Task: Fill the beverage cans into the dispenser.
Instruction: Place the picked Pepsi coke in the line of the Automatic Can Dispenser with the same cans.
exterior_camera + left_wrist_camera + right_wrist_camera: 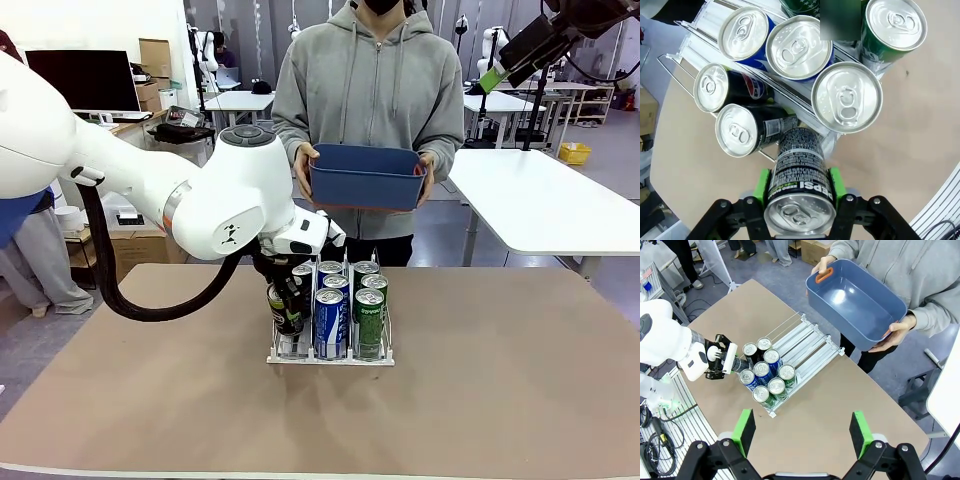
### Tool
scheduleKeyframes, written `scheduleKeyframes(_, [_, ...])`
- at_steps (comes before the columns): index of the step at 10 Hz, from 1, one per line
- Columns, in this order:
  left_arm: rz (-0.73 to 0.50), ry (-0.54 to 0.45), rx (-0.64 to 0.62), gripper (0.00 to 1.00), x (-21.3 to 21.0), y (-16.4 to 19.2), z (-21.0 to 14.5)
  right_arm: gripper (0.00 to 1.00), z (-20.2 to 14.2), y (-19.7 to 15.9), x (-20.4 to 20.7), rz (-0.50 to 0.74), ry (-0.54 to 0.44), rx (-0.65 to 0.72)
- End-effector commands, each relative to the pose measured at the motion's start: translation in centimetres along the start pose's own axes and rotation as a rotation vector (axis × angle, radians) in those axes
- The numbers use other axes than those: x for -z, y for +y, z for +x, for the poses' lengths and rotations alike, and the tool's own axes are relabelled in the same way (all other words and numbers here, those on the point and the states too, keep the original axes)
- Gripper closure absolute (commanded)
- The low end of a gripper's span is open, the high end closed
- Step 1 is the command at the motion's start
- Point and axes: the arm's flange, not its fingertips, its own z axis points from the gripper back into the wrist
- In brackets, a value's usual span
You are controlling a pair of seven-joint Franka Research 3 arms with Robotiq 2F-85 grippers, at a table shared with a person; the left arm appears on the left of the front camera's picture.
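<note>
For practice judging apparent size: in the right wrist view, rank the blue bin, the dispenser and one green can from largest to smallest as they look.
1. Blue bin, though nearness may inflate it.
2. Dispenser.
3. Green can, clearly smallest.

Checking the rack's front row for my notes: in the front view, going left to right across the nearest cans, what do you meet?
Black can held tilted in the left gripper → blue-and-white can → green can.

Robotics lab: rows of white worktables (545, 200)
</note>
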Motion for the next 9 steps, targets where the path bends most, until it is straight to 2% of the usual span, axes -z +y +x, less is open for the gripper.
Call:
scheduleKeyframes(1, [-0.009, 0.036, -0.01, 0.42, 1.0, 0.3, 0.5, 0.0, -0.1, 0.0, 0.0, -0.001, -0.001, 0.002])
scheduleKeyframes(3, [-0.041, 0.061, 0.014, 0.42, 3.2, 1.4, 1.5, 0.0, -0.1, 0.0, 0.0, -0.001, -0.001, 0.002])
scheduleKeyframes(7, [-0.088, 0.116, -0.022, 0.42, 4.4, 2.7, 1.8, 0.0, -0.1, 0.0, 0.0, -0.001, -0.001, 0.002])
scheduleKeyframes(8, [-0.111, 0.126, -0.032, 0.24, 4.5, 2.7, 1.9, 0.0, -0.1, 0.0, 0.0, -0.001, -0.001, 0.002])
scheduleKeyframes(9, [-0.107, 0.113, -0.031, 0.23, 3.8, 2.6, 1.8, 0.0, -0.1, 0.0, 0.0, -0.001, -0.001, 0.002])
